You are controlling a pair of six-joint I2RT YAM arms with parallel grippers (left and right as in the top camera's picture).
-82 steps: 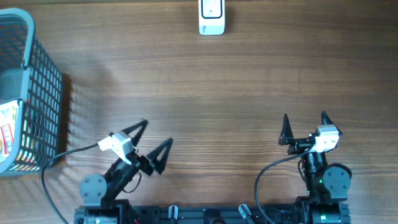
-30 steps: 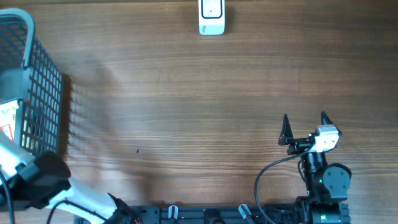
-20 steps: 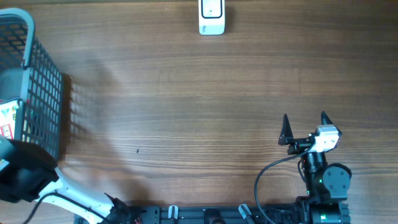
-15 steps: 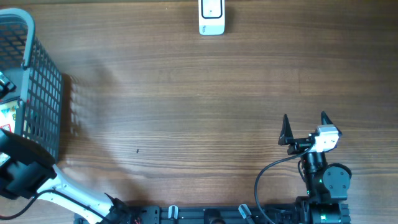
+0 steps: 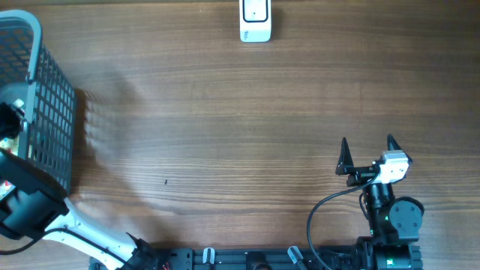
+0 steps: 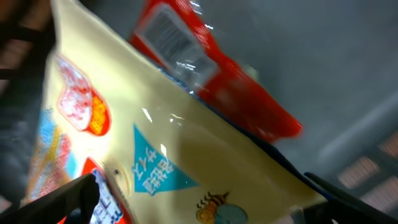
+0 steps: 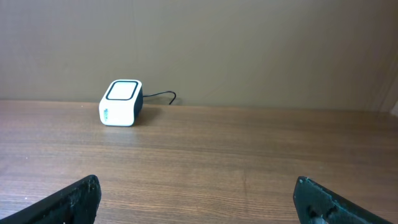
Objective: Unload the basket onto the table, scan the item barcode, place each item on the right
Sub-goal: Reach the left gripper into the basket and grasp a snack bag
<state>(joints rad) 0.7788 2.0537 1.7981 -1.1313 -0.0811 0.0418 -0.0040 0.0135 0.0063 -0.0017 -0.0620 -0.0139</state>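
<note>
Shows left gripper (image 6: 200,196) wide open and empty inside the basket (image 5: 52,112) over a yellow packet (image 6: 155,143) and barcoded red packet (image 6: 214,84), right gripper (image 5: 367,139) equally wide, empty, over the table (image 5: 225,127) facing the scanner (image 5: 255,20).

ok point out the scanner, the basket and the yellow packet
scanner (image 5: 255,21) overhead view, on its white top face
basket (image 5: 52,112) overhead view, on its right mesh wall
yellow packet (image 6: 205,152) left wrist view, on its plain front
</note>
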